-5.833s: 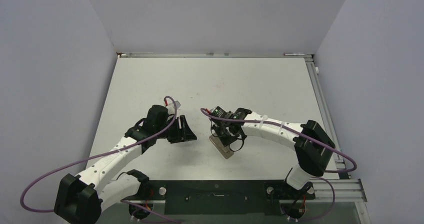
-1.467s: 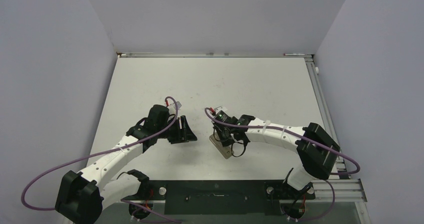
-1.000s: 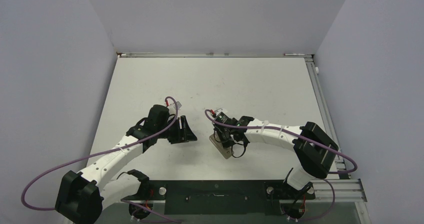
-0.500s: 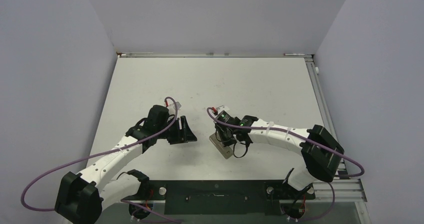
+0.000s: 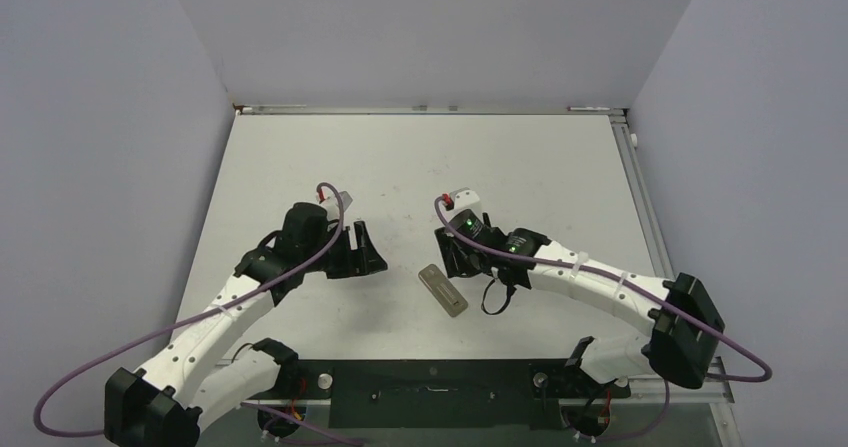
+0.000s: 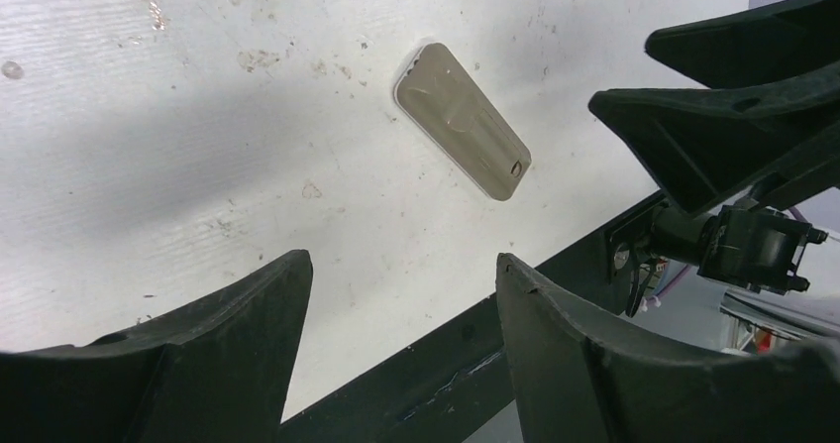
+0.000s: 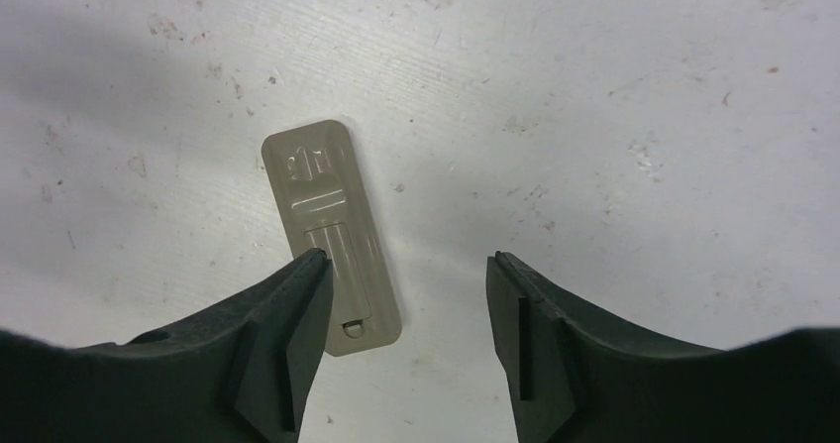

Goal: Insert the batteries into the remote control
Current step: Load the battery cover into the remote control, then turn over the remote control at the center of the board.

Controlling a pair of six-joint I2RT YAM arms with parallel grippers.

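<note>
So on the left, the black two-finger left end effector [image 6: 401,265] is just hanging over the scuffed white surface [image 5: 500,157], angled in toward the middle. Its jaws are spread pretty wide with nothing between them, only bare tabletop under the gap. A bit to the right of that is the remote control [image 5: 443,290], a small slim grey-beige rectangular plastic handset. It's lying flat on the surface and turned on a diagonal, between the two arms and toward the near edge. The side facing up has some moulded lines, a ribbed panel and a little hole at one end. Neither arm has hold of it. Right next to it, on the far-right side, is the black right end effector [image 7: 406,257], tipped down at the surface. Its jaws are apart and empty too. From its own camera one finger [image 7: 287,324] overlaps the remote's near end, but from the left wrist camera it looks clear of it.
</note>
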